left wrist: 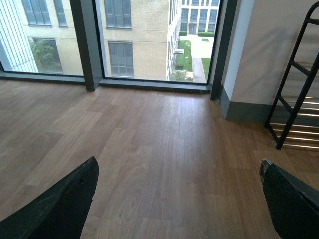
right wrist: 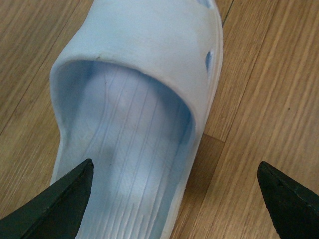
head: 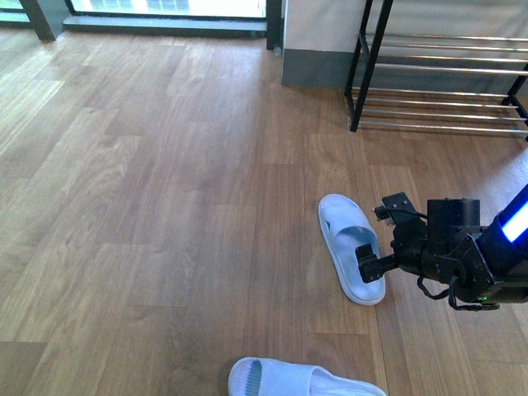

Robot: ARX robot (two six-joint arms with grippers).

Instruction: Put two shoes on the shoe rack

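Wood-plank floor (head: 165, 206): one pale blue slipper (head: 346, 235) lying at 4 o'clock, second slipper (head: 289, 381) at 6 o'clock, shoe rack (head: 367, 66) standing at 1 o'clock.

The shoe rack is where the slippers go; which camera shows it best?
Front view: the shoe rack shows a black side frame and several chrome rods, though cropped. Left wrist view catches only one frame and rod ends; right wrist view, none.

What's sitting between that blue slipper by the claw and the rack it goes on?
Nothing visible. Only bare wood floor lies between the slipper and the shoe rack. The second slipper lies nearer the robot, off that path.
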